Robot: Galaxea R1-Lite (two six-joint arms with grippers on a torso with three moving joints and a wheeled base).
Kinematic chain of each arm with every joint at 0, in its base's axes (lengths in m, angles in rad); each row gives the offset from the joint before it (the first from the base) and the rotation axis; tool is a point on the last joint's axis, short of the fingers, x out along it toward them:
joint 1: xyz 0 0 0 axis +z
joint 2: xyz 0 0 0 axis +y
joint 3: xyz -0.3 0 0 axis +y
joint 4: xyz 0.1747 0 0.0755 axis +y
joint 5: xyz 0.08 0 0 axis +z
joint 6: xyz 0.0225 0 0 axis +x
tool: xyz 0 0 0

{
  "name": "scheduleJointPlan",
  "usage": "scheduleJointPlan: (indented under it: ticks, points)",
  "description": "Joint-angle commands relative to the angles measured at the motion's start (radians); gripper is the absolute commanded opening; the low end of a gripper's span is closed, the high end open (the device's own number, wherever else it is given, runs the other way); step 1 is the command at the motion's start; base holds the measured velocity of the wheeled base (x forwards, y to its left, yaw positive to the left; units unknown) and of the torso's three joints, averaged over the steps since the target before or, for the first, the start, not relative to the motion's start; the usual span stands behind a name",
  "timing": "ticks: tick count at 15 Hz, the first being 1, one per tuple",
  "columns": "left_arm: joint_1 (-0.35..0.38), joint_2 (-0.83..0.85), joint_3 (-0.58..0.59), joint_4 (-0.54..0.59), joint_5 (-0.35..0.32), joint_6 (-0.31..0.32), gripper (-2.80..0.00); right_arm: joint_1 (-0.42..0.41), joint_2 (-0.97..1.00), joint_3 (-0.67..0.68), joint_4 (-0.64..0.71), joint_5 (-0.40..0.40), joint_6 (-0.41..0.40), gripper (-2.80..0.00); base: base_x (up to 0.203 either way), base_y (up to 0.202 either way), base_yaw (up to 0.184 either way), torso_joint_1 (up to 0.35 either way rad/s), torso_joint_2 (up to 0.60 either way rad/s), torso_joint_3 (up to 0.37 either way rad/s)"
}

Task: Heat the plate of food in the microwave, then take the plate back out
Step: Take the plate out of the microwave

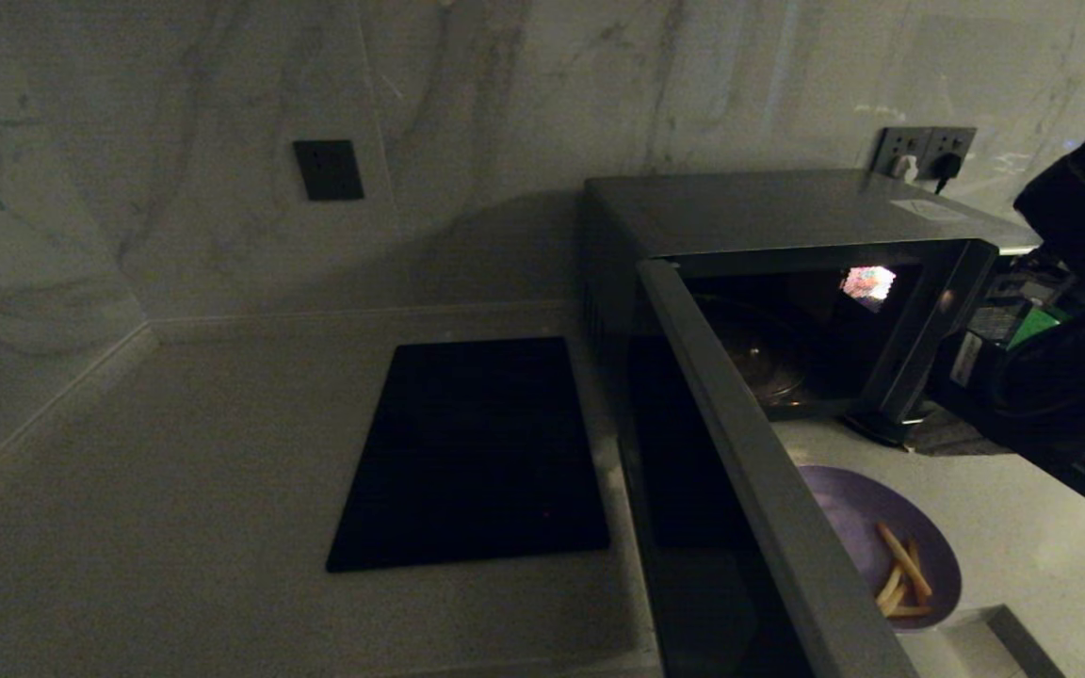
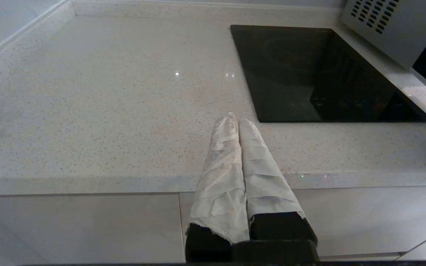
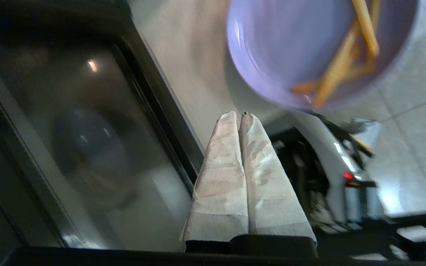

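Nearby, at five o'clock in the head view, the plate of food (image 1: 867,551) sat on the counter (image 1: 175,527) beside the microwave (image 1: 787,282), whose door (image 1: 750,490) stood open. Right gripper (image 3: 239,115) hung beside the door, fingers pressed together, empty. Left gripper (image 2: 235,119), likewise closed, hovered at the counter edge. Cooktop (image 1: 477,452) lay at nine o'clock of the microwave.

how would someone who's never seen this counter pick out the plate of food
Find the microwave, the big boxy oven on the counter with its door swung open toward the robot. The plate of food lies on the pale countertop in front of its open cavity, on the right of the door. It is small, round and lilac with orange-yellow sticks on it, unlike the flat black cooktop slab left of the microwave.
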Motion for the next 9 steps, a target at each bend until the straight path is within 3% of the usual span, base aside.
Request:
scheduleJointPlan:
  ticks: [1, 6, 9]
  points:
    - [0.001, 0.002, 0.0, -0.001, 0.001, -0.001, -2.8, 0.011, -0.07, 0.093, 0.01, -0.011, 0.01, -2.8, 0.0, 0.0, 0.0, 0.0, 0.0, 0.0]
    - [0.001, 0.002, 0.0, -0.001, 0.001, -0.001, -2.8, -0.204, 0.015, 0.244, 0.026, -0.102, 0.017, -2.8, 0.0, 0.0, 0.0, 0.0, 0.0, 0.0]
    - [0.001, 0.002, 0.0, -0.001, 0.001, -0.001, -2.8, -0.236, 0.068, 0.263, 0.024, -0.104, 0.006, -2.8, 0.0, 0.0, 0.0, 0.0, 0.0, 0.0]
